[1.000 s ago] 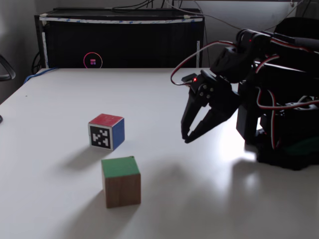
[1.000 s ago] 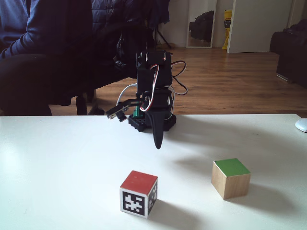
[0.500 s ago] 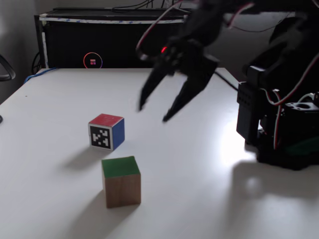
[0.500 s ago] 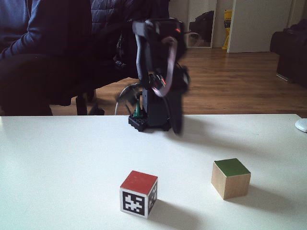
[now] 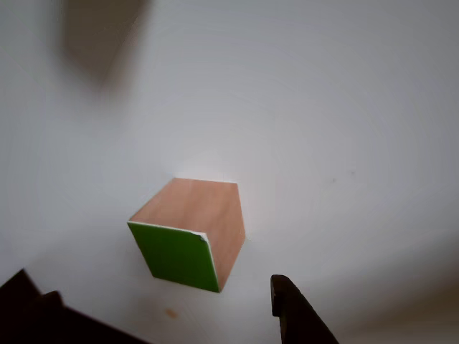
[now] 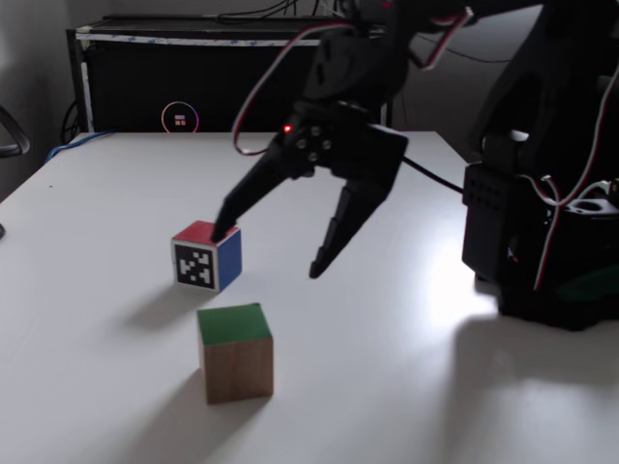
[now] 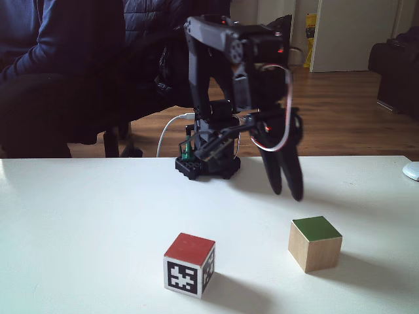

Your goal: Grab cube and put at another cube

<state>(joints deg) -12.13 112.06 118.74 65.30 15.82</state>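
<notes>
The cube with the green top [image 6: 235,353] stands on the white table, nearest the camera, and it shows at the right [image 7: 315,243] in another fixed view. The other cube, red on top with a navy side and a black-and-white marker [image 6: 206,255], sits just behind it [image 7: 190,265]. My gripper [image 6: 269,253] hangs open in the air above the table, fingers spread wide and pointing down, holding nothing. It hovers just behind and above the green cube [image 7: 288,193]. In the other view the green-faced cube [image 5: 190,233] lies below and between my dark fingertips [image 5: 287,301].
A black box with a glowing ring [image 6: 232,82] lines the table's far edge. The arm's base [image 6: 542,251] stands at the right. A person in dark clothes [image 7: 59,65] sits behind the table, and a white mouse [image 7: 411,171] lies at its right edge.
The arm has swung out from beside its base towards the cubes and risen. The gripper has spread wider and now hangs over the green-topped cube.
</notes>
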